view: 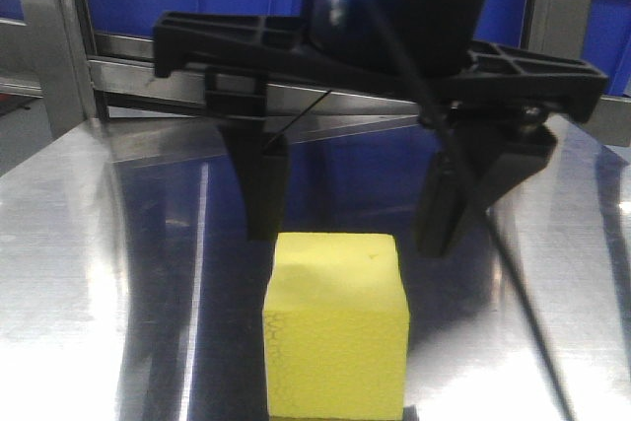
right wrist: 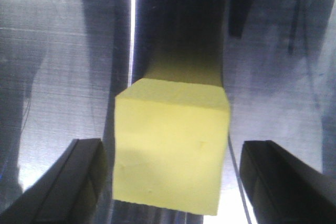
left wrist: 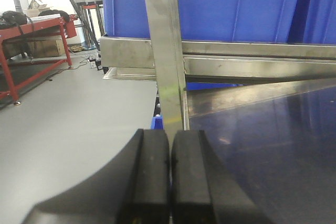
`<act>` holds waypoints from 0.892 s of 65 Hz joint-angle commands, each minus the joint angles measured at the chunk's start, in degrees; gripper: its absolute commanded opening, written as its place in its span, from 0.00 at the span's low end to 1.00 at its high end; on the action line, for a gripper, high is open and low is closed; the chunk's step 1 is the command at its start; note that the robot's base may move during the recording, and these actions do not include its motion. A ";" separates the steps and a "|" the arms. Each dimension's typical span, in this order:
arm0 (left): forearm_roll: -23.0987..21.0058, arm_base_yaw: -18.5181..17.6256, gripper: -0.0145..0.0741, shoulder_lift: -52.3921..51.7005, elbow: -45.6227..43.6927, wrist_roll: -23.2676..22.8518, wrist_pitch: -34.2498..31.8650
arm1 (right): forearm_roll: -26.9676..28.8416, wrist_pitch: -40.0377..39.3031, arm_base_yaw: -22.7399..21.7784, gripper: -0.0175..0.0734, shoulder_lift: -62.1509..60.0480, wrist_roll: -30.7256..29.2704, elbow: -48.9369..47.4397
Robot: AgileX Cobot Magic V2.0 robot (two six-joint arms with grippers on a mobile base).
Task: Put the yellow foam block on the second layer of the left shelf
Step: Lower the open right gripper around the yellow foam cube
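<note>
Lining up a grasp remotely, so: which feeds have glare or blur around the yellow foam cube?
Front view: bright yellow foam cube sharp enough, streaky glare on the brushed metal shelf. Right wrist view: cube soft, blown-out white glare beside it. Left wrist view: evenly lit, cube not in frame.

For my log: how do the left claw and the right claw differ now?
The left black claw is shut, empty; the right black claw is open. The left faces a steel shelf post; the right faces the bright yellow foam cube, not touching. Both are black.
</note>
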 commanded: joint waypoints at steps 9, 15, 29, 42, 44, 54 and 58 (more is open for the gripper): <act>-0.35 0.07 0.32 -1.25 1.43 -0.27 -4.70 | -1.87 -0.68 1.79 0.88 0.00 3.60 -2.52; -0.35 0.07 0.32 -1.25 1.43 -0.27 -4.70 | -2.60 -0.50 2.04 0.88 0.56 3.74 -2.52; -0.35 0.07 0.32 -1.25 1.43 -0.27 -4.70 | -3.00 1.14 2.11 0.88 1.20 3.74 -2.52; -0.35 0.07 0.32 -1.25 1.43 -0.27 -4.70 | -4.25 1.40 2.11 0.88 1.61 3.74 -2.52; -0.35 0.07 0.32 -1.25 1.43 -0.27 -4.70 | -4.31 1.40 2.11 0.88 1.80 3.74 -2.52; -0.35 0.07 0.32 -1.25 1.43 -0.27 -4.70 | -4.31 1.01 2.11 0.88 3.03 3.69 -2.52; -0.35 0.07 0.32 -1.25 1.43 -0.27 -4.70 | -4.31 0.32 2.11 0.88 3.50 3.69 -2.52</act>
